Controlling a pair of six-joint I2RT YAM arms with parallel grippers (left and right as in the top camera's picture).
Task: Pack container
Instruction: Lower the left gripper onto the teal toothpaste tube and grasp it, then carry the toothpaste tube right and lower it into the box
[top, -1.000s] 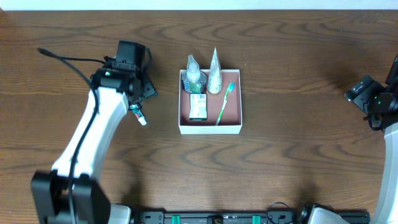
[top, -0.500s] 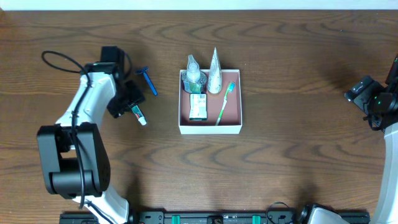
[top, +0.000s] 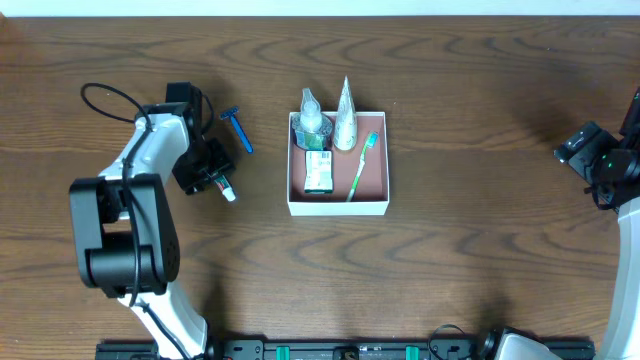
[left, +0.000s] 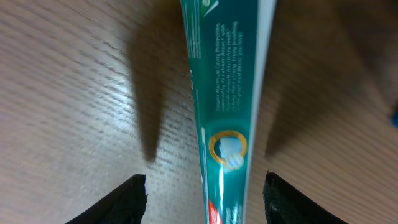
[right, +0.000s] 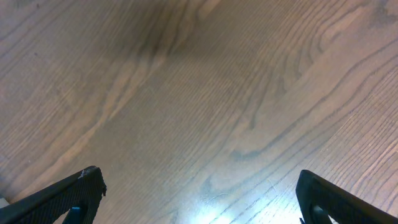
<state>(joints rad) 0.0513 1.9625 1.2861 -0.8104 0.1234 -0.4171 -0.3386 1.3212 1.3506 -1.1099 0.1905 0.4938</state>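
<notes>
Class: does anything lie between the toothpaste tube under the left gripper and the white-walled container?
Nothing visible does. Only bare table lies between the toothpaste tube and the container; the blue razor sits farther back, off that line.

The left arm (top: 150, 155) has smooth white shells on its long links, bulky black housings at the joints, and a thin black cable (top: 112, 92) looping free beside its wrist. The right arm (top: 630, 260) shows the same white shell below a black wrist block carrying a tiny green light (top: 607, 157). Both sets of jaws are matte black with blunt tips.
</notes>
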